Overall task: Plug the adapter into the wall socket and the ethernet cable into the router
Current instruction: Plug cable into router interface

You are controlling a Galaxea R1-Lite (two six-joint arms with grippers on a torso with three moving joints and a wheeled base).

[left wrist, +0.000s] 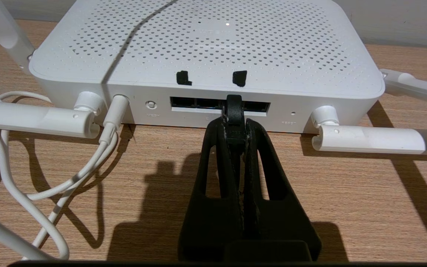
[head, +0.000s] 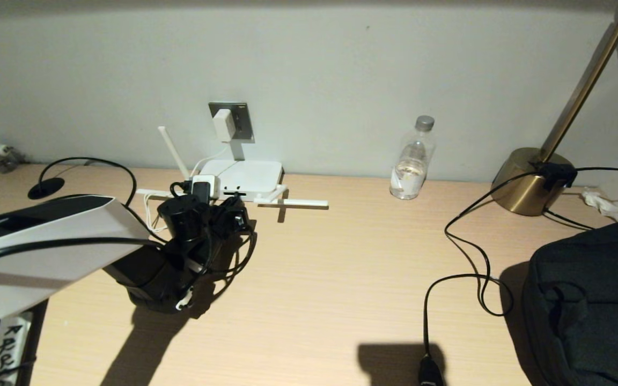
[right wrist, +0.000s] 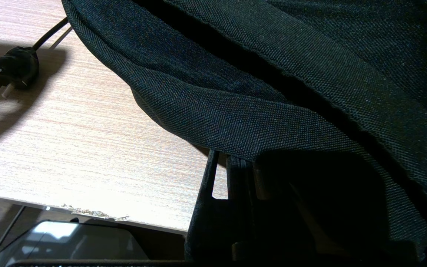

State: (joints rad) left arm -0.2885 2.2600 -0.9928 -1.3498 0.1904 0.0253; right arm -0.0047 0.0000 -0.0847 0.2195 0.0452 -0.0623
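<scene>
White plastic everywhere around the router: adapter seated in the wall socket directly above the router, thin white cord looping down beside it. Left gripper right at the router's front edge, clamped on the black ethernet cable, plug end at the port row. Right gripper far from the router, under a dark bag, pressed closed, holding nothing visible.
</scene>
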